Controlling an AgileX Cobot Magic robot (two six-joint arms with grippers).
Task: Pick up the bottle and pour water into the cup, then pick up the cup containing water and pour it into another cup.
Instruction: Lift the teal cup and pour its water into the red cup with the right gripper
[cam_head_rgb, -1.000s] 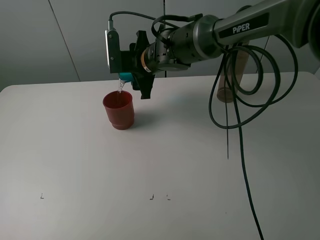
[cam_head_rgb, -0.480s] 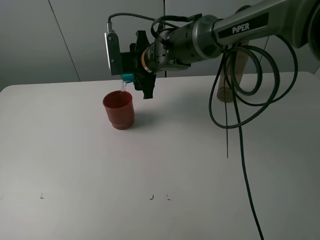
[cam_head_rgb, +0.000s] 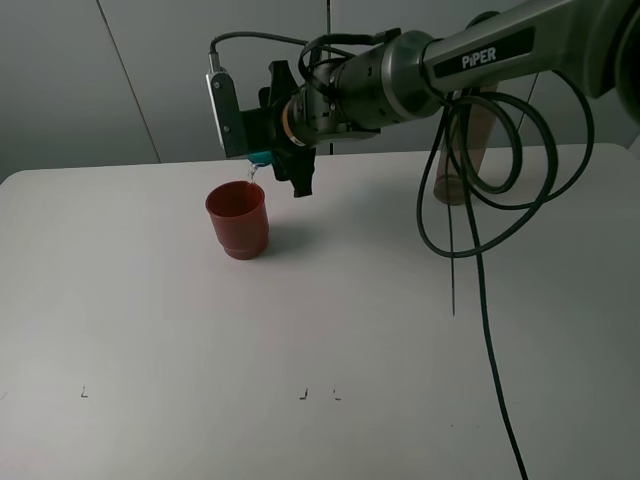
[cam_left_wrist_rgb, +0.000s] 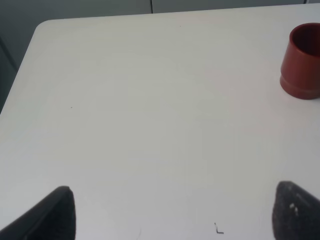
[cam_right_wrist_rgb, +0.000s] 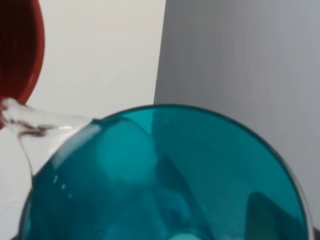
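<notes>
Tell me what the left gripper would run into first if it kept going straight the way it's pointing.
Probably nothing: ahead of the left gripper lies bare table up to its far edge. The red cup stands off to one side of that line, though depth is hard to judge.

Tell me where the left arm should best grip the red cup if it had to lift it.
Probably the upper wall of the red cup, just below the rim, coming level from its open left side. It stands upright with a narrower stepped base, so the wider part suits the jaws, and the teal tumbler pouring overhead blocks a top approach.
</notes>
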